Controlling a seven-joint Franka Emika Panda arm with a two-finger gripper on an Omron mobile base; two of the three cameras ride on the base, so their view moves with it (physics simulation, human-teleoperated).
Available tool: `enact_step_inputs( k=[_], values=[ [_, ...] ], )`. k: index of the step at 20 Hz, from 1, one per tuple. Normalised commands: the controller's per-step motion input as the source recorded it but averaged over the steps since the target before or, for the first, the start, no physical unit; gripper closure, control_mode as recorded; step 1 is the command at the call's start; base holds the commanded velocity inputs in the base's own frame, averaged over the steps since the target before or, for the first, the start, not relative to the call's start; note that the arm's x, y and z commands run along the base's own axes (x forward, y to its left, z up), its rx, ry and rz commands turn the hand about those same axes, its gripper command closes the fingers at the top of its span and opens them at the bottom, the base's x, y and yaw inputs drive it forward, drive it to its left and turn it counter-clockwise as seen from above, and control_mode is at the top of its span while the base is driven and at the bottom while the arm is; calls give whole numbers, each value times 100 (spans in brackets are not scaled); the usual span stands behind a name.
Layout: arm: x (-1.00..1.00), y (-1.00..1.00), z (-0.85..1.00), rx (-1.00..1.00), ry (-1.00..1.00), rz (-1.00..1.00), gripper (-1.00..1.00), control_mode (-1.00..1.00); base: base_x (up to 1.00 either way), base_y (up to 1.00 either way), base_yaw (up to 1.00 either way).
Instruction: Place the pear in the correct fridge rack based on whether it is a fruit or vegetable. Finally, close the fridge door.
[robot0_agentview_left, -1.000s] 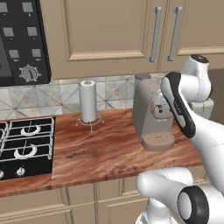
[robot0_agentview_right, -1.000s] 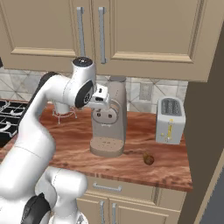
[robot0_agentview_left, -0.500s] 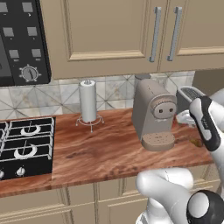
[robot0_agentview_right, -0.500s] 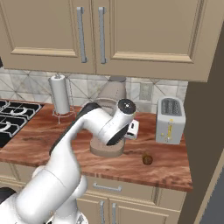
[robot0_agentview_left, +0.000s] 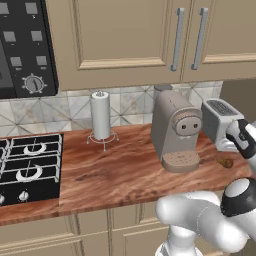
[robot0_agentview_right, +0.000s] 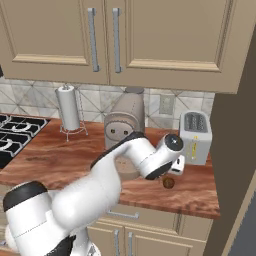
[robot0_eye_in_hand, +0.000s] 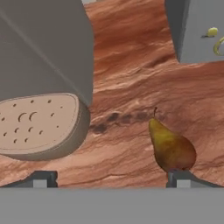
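The pear (robot0_eye_in_hand: 171, 148) is a small brownish-tan fruit lying on the wooden counter, its stem pointing away from the hand. It sits between the coffee machine and the toaster, near the counter's front (robot0_agentview_right: 169, 183) (robot0_agentview_left: 226, 162). My gripper (robot0_eye_in_hand: 111, 180) is open, low over the counter just short of the pear. Its right fingertip (robot0_eye_in_hand: 183, 178) is right at the pear's near side, and its left fingertip (robot0_eye_in_hand: 40, 179) is by the coffee machine's drip tray. In the right base view the gripper (robot0_agentview_right: 176, 166) hangs just above the pear. The fridge rack is out of view.
A tan coffee machine (robot0_agentview_right: 125, 135) stands left of the pear and a silver toaster (robot0_agentview_right: 195, 136) behind it to the right. A paper towel holder (robot0_agentview_left: 101, 117) and the stove (robot0_agentview_left: 27, 170) lie further left. A dark tall panel (robot0_agentview_right: 235, 165) bounds the counter on the right.
The arm has swung from in front of the coffee machine to the right and down, and the hand now sits low over the counter by the pear. The pear has not moved.
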Motion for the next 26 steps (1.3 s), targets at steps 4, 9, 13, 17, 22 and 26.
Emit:
enact_step_inputs(
  k=[4,9,13,17,22,26],
  values=[
    [34,-95,-45,0,9,0,-100,-100,0,0,0],
    [22,-32,-42,-1,8,7,-100,-100,0,0,0],
    [28,0,-49,-4,8,13,-100,-100,0,0,0],
    [9,0,-35,0,4,11,-100,-100,0,0,0],
    [-1,0,-25,-1,0,12,-100,-100,0,0,0],
    [-9,4,-24,-2,0,12,-100,-100,0,0,0]
  ],
)
